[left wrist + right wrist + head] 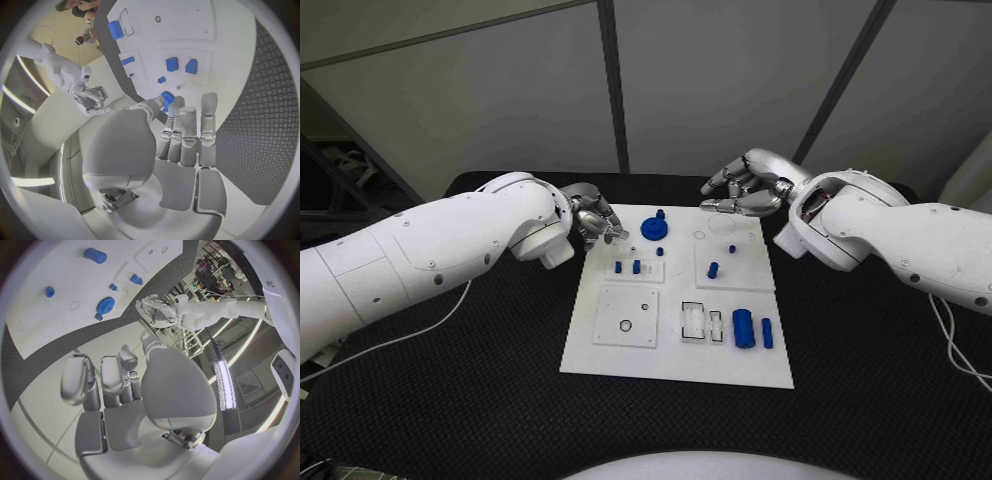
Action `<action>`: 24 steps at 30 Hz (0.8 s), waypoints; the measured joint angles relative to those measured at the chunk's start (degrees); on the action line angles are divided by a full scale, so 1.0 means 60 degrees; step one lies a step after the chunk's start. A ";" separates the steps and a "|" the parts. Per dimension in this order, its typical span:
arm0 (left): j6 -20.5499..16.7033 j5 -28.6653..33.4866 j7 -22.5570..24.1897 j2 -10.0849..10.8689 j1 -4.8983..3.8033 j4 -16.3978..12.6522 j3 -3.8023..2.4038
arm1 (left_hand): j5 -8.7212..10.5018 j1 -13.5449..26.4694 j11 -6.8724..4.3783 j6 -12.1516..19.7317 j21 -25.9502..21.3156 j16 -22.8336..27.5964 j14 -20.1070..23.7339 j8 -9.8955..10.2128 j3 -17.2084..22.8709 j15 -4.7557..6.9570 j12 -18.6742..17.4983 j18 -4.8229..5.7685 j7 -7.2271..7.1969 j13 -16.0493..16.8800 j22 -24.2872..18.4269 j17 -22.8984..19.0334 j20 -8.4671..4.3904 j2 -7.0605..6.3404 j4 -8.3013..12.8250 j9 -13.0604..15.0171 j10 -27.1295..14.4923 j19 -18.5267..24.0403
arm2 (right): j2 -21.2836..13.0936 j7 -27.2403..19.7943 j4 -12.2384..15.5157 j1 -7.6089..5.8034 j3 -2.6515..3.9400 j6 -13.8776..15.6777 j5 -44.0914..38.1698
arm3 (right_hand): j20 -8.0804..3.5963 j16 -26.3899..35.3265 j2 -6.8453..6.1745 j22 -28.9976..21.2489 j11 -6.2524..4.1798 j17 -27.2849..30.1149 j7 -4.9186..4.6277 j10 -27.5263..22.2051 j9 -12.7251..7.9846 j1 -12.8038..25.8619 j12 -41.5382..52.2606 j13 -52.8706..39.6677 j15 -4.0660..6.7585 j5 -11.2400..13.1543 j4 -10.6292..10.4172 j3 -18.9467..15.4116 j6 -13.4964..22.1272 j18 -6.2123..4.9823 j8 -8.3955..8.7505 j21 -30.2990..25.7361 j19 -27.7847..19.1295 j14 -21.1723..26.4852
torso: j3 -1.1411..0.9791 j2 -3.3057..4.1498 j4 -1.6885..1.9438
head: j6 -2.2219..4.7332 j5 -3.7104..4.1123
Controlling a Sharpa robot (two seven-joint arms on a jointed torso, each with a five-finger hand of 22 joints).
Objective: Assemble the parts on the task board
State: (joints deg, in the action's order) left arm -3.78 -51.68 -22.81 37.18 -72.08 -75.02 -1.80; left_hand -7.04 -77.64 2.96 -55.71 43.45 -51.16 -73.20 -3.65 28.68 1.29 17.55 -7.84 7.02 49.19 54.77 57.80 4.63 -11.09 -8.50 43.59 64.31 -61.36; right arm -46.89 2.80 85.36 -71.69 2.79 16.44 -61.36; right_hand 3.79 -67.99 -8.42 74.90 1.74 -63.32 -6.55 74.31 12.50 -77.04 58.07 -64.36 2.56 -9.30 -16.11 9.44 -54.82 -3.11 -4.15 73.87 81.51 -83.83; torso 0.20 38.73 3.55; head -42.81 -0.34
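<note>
Left robot hand (pixel 596 222) hovers at the far left corner of the task board (pixel 678 368), fingers apart, nothing in it. On my left wrist feed those fingers (pixel 187 132) stand straight and spread over the board's edge, clear of the parts. Right robot hand (pixel 744 190) hangs just past the far right corner, over the black surface (pixel 473 400); I read its fingers as loosely curled but separated, empty, and the right wrist feed shows the fingers (pixel 112 375) with gaps between them and no part held.

Board lies flat mid-surface. Blue gear (pixel 655 228) sits near the far edge, just beside the left robot hand but not touching it. Two short blue pegs (pixel 627 267) stand in the left mid plate, a smaller blue piece (pixel 659 251) just beyond them. Two blue pegs stand in the right mid plate. Near the front right, a thick blue cylinder (pixel 743 327) lies beside a thinner blue bar (pixel 767 332), next to two outlined rectangular pockets (pixel 700 323). Front left plate carries a small ring mark (pixel 626 325).
</note>
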 measured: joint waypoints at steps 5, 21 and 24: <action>-0.0956 -0.0226 0.1641 -0.0258 0.0017 0.0050 0.0415 | 0.0600 -0.0440 0.0304 0.0023 -0.0882 0.1849 0.1246 0.0000 0.0465 -0.0296 -0.1289 -0.0619 0.0214 -0.1911 -0.0511 -0.1458 0.0325 -0.0393 0.0460 -0.1209 -0.0305 0.0492 | 0.0030 -0.0003 -0.0012 0.0000 -0.0003 0.0001 0.0000 | 0.0000 0.0000 0.0000 0.0000 0.0000 0.0000 0.0000 0.0000 0.0000 0.0000 0.0000 0.0000 0.0000 0.0000 0.0000 0.0000 0.0000 0.0000 0.0000 0.0000 0.0000 0.0000 | 0.0000 0.0006 -0.0016 | 0.0077 0.0095; -0.1625 -0.3205 0.3797 -0.1215 0.0014 0.0878 0.1077 | 0.0642 -0.0558 0.0399 0.0126 -0.0591 0.0471 -0.0409 0.0000 -0.0354 -0.0085 -0.2296 -0.0334 0.0213 -0.5262 -0.0423 -0.1365 0.0129 -0.0512 0.0985 -0.3589 -0.0720 -0.0751 | 0.0122 -0.0007 -0.0023 0.0005 -0.0016 0.0001 0.0001 | 0.0000 -0.0001 0.0000 0.0000 0.0000 -0.0010 0.0000 0.0000 -0.0001 0.0000 0.0000 0.0008 0.0000 0.0000 0.0000 0.0000 0.0000 0.0000 0.0000 0.0000 0.0000 0.0000 | 0.0005 0.0013 -0.0012 | 0.0136 0.0248; -0.1454 -0.3649 0.3791 -0.1396 0.0014 0.1053 0.1105 | 0.0642 -0.0514 0.0363 0.0086 0.0314 -0.0412 -0.0921 0.0000 -0.0418 -0.0018 -0.2229 -0.0334 0.0173 -0.5611 0.0236 -0.0731 0.0061 -0.0468 0.0987 -0.3889 -0.0748 -0.1379 | 0.0134 -0.0007 -0.0030 0.0006 -0.0017 0.0001 0.0001 | 0.0000 -0.0001 0.0000 0.0000 0.0000 -0.0010 0.0000 0.0000 -0.0001 0.0000 0.0000 0.0008 0.0000 0.0000 0.0000 0.0000 0.0000 0.0000 0.0000 0.0000 0.0000 0.0000 | 0.0006 0.0013 -0.0010 | 0.0137 0.0252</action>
State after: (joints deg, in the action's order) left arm -12.50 -73.57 -0.06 28.81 -71.99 -68.71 4.83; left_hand -3.19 -80.73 5.15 -55.20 45.33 -53.64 -78.73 -3.65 26.18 1.19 4.18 -9.84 8.06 15.53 56.18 53.41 5.00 -13.90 -2.58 20.26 59.82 -69.63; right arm -46.09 2.75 85.18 -71.66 2.69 16.44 -61.36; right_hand 3.79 -68.00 -8.42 74.90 1.74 -63.38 -6.55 74.31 12.49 -77.04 58.07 -64.31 2.56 -9.30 -16.11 9.44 -54.83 -3.11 -4.15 73.87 81.51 -83.83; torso 0.24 38.81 3.49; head -41.98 1.18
